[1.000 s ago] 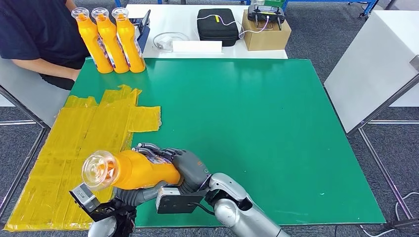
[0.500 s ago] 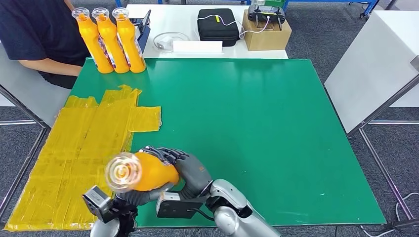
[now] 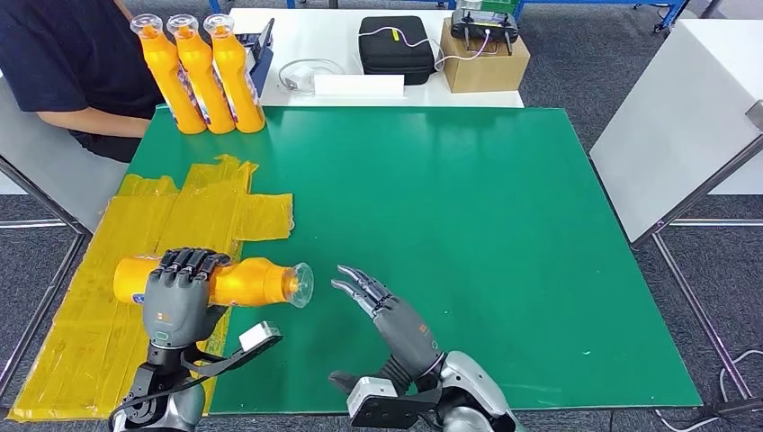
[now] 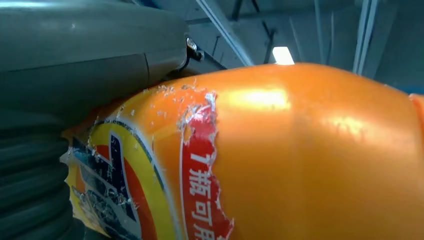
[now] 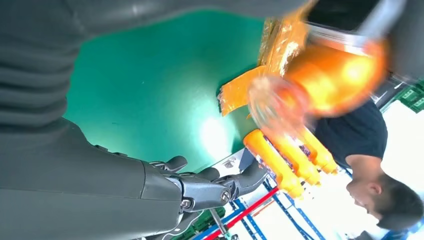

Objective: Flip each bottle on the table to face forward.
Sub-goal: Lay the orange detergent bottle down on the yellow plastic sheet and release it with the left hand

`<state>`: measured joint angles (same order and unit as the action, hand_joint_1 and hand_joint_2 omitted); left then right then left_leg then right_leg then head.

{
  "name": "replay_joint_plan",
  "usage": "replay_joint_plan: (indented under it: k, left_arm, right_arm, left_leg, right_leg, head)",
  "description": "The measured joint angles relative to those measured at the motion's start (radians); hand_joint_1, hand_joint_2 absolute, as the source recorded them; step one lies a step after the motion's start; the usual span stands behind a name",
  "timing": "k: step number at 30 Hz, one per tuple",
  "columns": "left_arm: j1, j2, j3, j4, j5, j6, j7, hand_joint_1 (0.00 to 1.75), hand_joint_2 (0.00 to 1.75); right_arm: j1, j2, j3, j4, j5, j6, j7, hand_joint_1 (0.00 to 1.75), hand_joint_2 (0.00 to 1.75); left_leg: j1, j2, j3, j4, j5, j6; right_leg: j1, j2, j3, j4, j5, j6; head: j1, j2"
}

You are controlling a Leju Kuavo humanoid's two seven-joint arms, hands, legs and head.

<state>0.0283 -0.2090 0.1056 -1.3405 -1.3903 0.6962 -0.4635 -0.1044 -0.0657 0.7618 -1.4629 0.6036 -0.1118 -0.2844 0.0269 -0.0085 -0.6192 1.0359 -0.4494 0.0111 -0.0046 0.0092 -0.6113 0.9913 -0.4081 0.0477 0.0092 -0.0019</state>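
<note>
Left robot hand (image 3: 175,301) wrapped over bottle (image 3: 247,282), held sideways above bench (image 3: 468,207) (cap toward the right). Right robot hand (image 3: 391,315) spread, holding nothing, just beside the cap.

Torn red label strip on orange bottle (image 4: 310,165): "1瓶可".

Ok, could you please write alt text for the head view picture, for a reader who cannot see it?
The robot's left hand grips an orange bottle lying sideways, cap pointing right, over yellow tape on a green table. The right hand is open beside it, fingers spread. Three more orange bottles stand upright at the far left corner, near a seated person.
</note>
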Motion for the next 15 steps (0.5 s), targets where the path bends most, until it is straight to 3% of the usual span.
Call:
replay_joint_plan:
  k: [9, 10, 11, 13, 14, 15]
  left_arm:
    - [-0.033, 0.007, 0.052, 0.114, -0.089, 0.004, 0.098, 1.75, 1.75]
    - [-0.045, 0.013, 0.048, 0.149, -0.106, 0.004, 0.130, 1.44, 1.75]
    - [-0.058, 0.022, 0.040, 0.190, -0.124, 0.004, 0.164, 1.00, 1.75]
    - [-0.081, 0.042, 0.018, 0.271, -0.151, 0.004, 0.221, 0.13, 0.87]
    - [-0.091, 0.050, 0.005, 0.307, -0.158, 0.004, 0.241, 0.00, 0.44]
    - [-0.100, 0.055, -0.007, 0.337, -0.162, 0.004, 0.255, 0.00, 0.00]
  right_arm:
    - [-0.002, -0.024, -0.011, -0.016, -0.009, 0.005, -0.004, 0.00, 0.00]
    - [-0.004, -0.024, -0.011, -0.016, -0.011, 0.008, -0.005, 0.00, 0.00]
    - [-0.008, -0.024, -0.010, -0.016, -0.014, 0.012, -0.005, 0.00, 0.00]
    - [-0.017, -0.025, -0.010, -0.016, -0.019, 0.019, -0.005, 0.00, 0.00]
    - [-0.021, -0.025, -0.010, -0.016, -0.022, 0.022, -0.004, 0.00, 0.00]
    - [-0.024, -0.025, -0.010, -0.015, -0.023, 0.024, -0.004, 0.00, 0.00]
  left_leg:
    - [0.000, -0.001, 0.000, 0.000, 0.000, 0.000]
    - [0.000, -0.001, 0.000, 0.000, 0.000, 0.000]
    - [0.000, -0.001, 0.000, 0.000, 0.000, 0.000]
    - [0.000, 0.000, 0.000, 0.000, 0.000, 0.000]
    - [0.000, 0.000, 0.000, 0.000, 0.000, 0.000]
    - [0.000, 0.000, 0.000, 0.000, 0.000, 0.000]
  right_leg:
    - [0.000, 0.000, 0.000, 0.000, 0.000, 0.000]
    - [0.000, 0.000, 0.000, 0.000, 0.000, 0.000]
    - [0.000, 0.000, 0.000, 0.000, 0.000, 0.000]
    - [0.000, 0.000, 0.000, 0.000, 0.000, 0.000]
    - [0.000, 0.000, 0.000, 0.000, 0.000, 0.000]
    - [0.000, 0.000, 0.000, 0.000, 0.000, 0.000]
  head:
    - [0.000, 0.000]
    - [0.000, 0.000]
    - [0.000, 0.000]
    - [0.000, 0.000]
    - [0.000, 0.000]
    - [0.000, 0.000]
